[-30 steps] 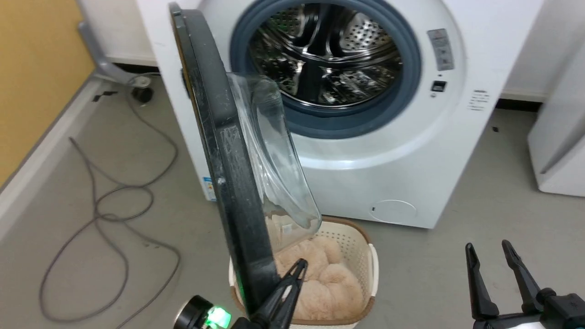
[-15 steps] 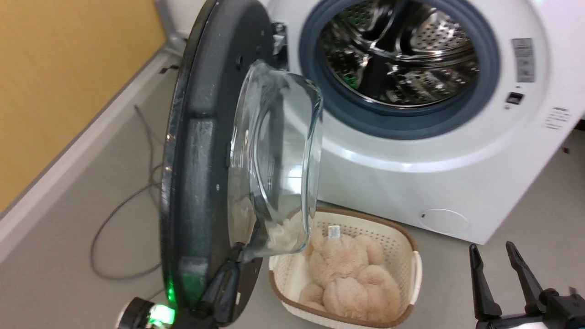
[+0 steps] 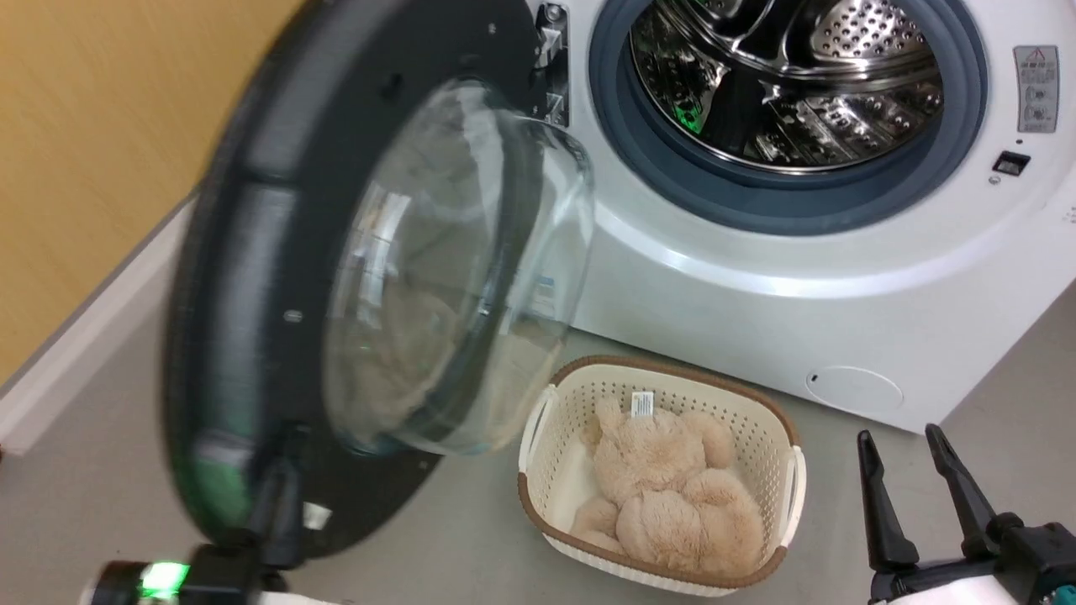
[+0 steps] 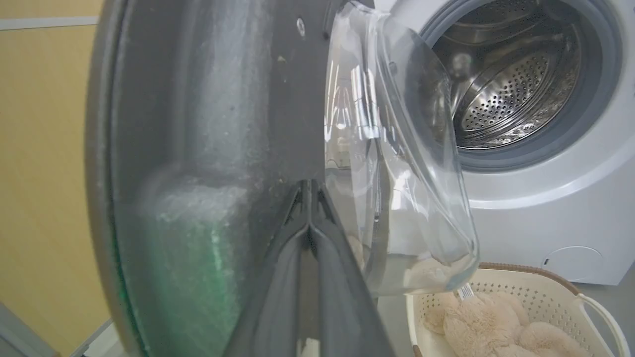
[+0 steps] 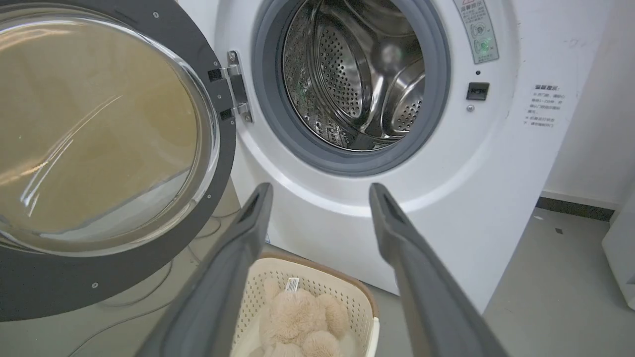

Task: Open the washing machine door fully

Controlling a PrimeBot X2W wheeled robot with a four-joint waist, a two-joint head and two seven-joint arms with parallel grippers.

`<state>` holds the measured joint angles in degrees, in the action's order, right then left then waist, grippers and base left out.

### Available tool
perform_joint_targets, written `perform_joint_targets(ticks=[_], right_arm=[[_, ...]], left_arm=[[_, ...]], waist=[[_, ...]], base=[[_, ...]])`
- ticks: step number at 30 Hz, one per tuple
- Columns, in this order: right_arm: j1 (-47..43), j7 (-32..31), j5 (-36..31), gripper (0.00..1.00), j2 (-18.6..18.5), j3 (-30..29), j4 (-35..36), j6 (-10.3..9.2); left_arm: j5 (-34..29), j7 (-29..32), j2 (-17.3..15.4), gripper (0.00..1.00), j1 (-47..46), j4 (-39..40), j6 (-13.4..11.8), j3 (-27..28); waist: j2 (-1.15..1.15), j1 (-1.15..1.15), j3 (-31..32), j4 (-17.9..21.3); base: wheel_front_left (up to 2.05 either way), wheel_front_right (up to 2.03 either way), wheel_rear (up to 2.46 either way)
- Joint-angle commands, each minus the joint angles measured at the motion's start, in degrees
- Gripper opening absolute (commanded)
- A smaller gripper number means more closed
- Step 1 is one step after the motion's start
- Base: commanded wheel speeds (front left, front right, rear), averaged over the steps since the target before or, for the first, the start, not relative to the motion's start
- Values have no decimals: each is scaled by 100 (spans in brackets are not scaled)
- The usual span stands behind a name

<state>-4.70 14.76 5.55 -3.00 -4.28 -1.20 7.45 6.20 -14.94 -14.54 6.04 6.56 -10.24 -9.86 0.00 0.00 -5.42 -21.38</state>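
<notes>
- Left gripper: two long dark fingers pressed together, nothing pinched between them. The tips bear on the inner black face of the door, just beside the glass bowl. In the head view it sits at the lower left, at the door's bottom rim.
- Right gripper: fingers spread and empty, held well apart from the door, above the floor at the washer's right front.
- Large round glossy black washing machine door: swung wide off the opening, its bulging clear glass bowl facing the robot. It hangs on a metal hinge at the opening's left edge. The rim is blurred in the head view.
- White front-loading washer: perforated steel drum exposed, ringed by a grey rubber seal.
- Cream perforated plastic basket with a brown rim: on the grey floor, just in front of the washer's base. It holds a beige plush toy.
- Step in hand, as judged: pushing the door outward from its inner face; the task looks mostly done.
- Next move, as judged: a sweep toward the yellow wall until the hinge stops, with the tips kept on the black rim and off the glass.
</notes>
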Motion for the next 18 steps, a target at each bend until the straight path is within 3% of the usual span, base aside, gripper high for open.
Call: perform_joint_targets(ticks=[1, 6, 18], right_arm=[[87, 24, -5, 100, 13, -6, 22, 3], [119, 24, -48, 100, 13, -50, 25, 3], [318, 24, -192, 100, 13, -60, 37, 3]], left_arm=[[40, -6, -53, 0, -36, -59, -59, 111], [278, -6, -92, 0, -107, -302, -183, 711], [621, -6, -86, 0, -813, -1294, -61, 1948]], waist=[[0, 0, -37, 30], [0, 0, -155, 126], [0, 0, -429, 308]], base=[[0, 0, 0], [0, 0, 0], [0, 0, 0]])
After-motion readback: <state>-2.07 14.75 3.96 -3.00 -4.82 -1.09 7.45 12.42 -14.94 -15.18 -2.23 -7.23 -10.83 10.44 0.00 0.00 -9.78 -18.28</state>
